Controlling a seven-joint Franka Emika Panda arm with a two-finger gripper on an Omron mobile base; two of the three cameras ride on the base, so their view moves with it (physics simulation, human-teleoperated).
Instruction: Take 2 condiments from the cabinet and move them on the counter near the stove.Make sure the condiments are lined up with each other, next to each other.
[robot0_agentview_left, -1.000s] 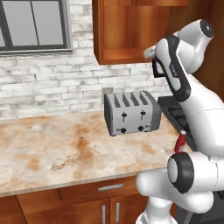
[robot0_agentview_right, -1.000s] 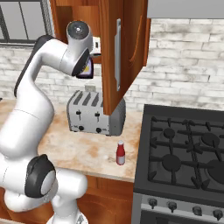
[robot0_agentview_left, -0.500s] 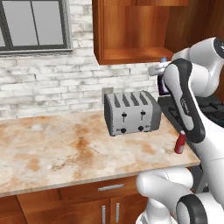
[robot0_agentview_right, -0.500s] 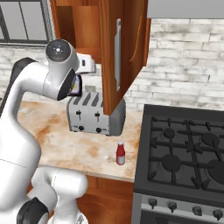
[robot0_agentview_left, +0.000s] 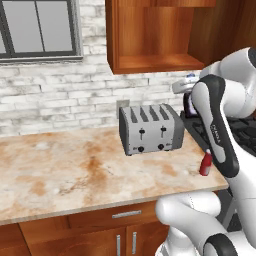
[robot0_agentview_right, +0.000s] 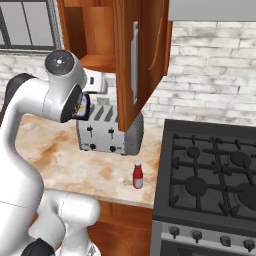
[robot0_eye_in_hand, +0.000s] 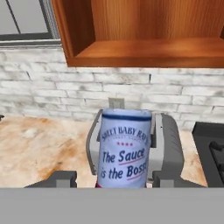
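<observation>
My fingers are clamped on the sauce bottle, gripping low on its body, in the air above the toaster and below the cabinet. I judge it light and rigid, but smooth-sided, so it could slip or twist; a squeeze across the middle of the body seems safest. The red bottle already stands on the tabletop near the stove. It looks narrow and tippy, so I'd set mine down beside it gently.
</observation>
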